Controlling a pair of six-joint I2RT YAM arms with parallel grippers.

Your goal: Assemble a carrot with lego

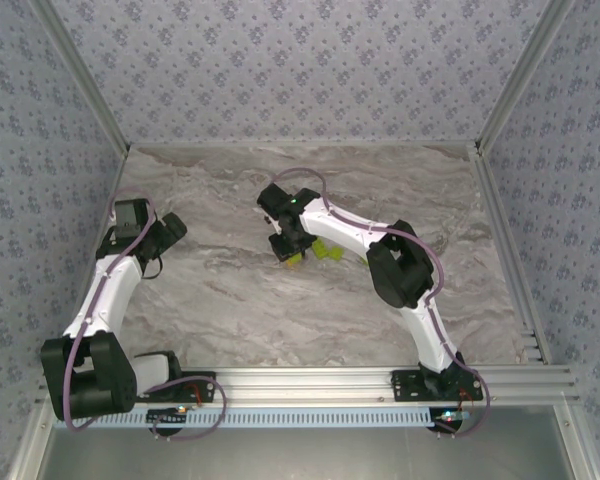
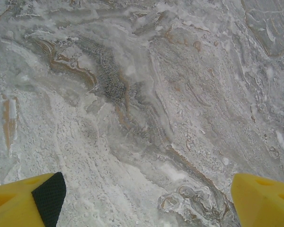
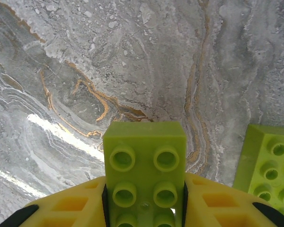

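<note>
My right gripper (image 3: 144, 208) is shut on a lime-green lego brick (image 3: 144, 165), whose studs face the camera and whose far end sticks out past the yellow fingers (image 3: 66, 210). A second lime-green lego brick (image 3: 267, 165) lies on the marble table just to its right. From the top view, the right gripper (image 1: 292, 255) hangs over the table's middle, with loose lime-green lego (image 1: 330, 250) beside it. My left gripper (image 2: 149, 203) stands open over bare marble, with nothing between its fingers (image 2: 19, 203); in the top view the left gripper (image 1: 170, 232) is at the left. The carrot is out of view.
The marble table (image 1: 230, 300) is boxed in by patterned walls (image 1: 300, 70) at the back and sides. An aluminium rail (image 1: 310, 385) runs along the near edge by the arm bases. Open surface lies between the two arms.
</note>
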